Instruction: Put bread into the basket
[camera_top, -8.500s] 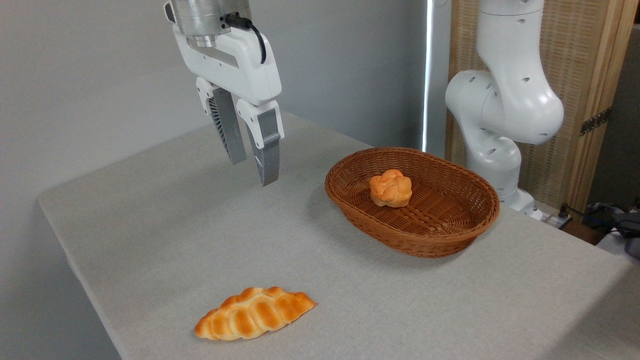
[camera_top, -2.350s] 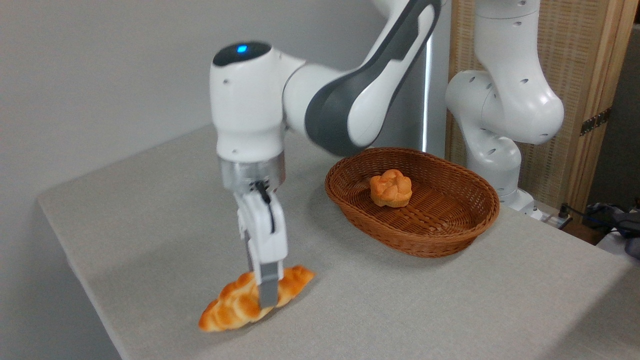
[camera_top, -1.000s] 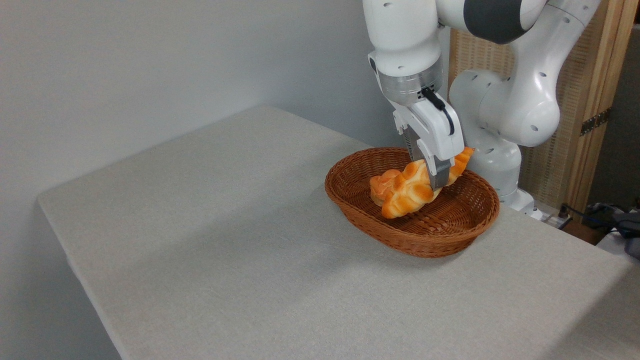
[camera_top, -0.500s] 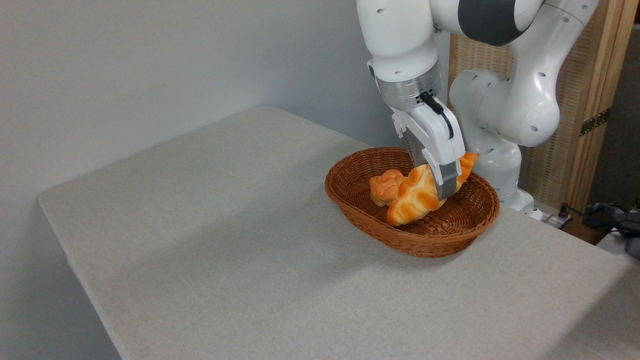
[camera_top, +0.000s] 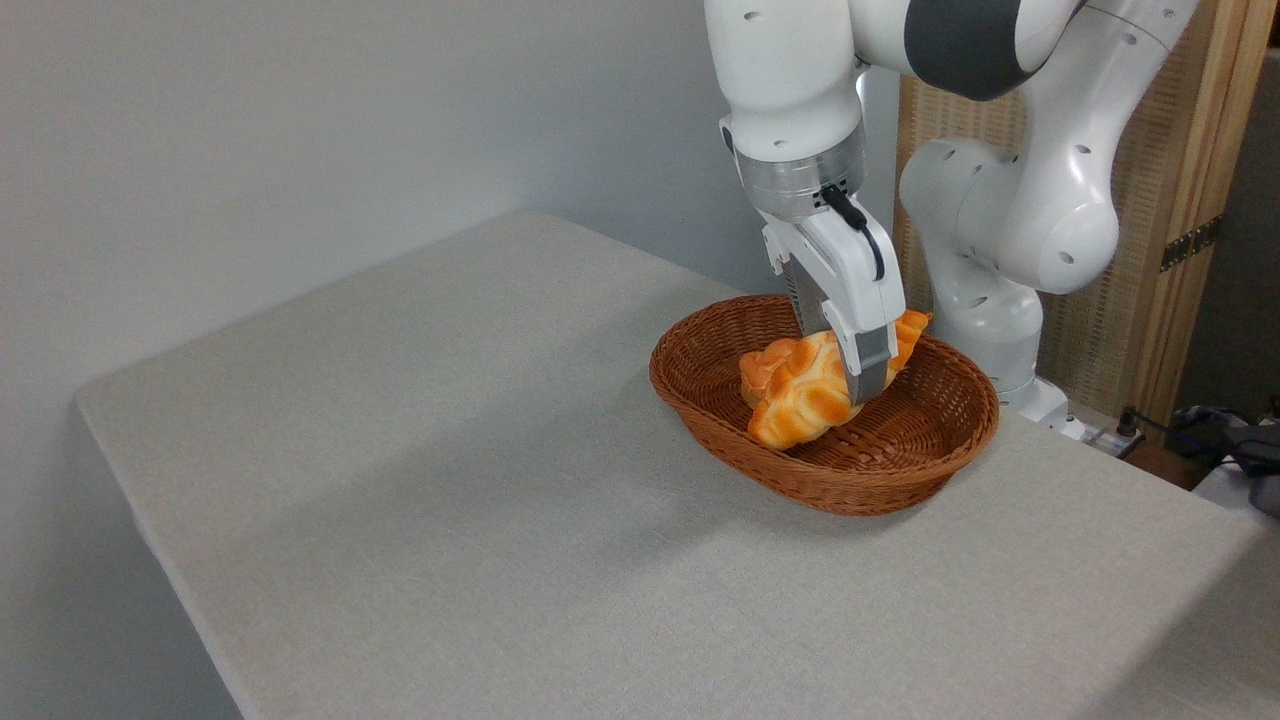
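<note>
The task was nearly finished but not quite. The hand (camera_top: 868, 385) was closed around the middle of the bread (camera_top: 800, 390), its fingers pinching the loaf from either side, and it held the loaf inside the basket (camera_top: 880, 490) at the right of centre in the frame. The loaf sat tilted, its lower pointed end down near the woven floor at the front of the basket and its other end raised toward the back rim, just right of the hand. Whether the low end was already touching the weave could not be told. A small round bun (camera_top: 757, 366) lay in the basket too, mostly hidden behind the loaf and seemingly pressed against it. The carrying looked done, since the bread was within the rim; what remained, by my reading, was to let go and lift clear. The grey counter (camera_top: 450, 480) spread across the lower left of the frame.
</note>
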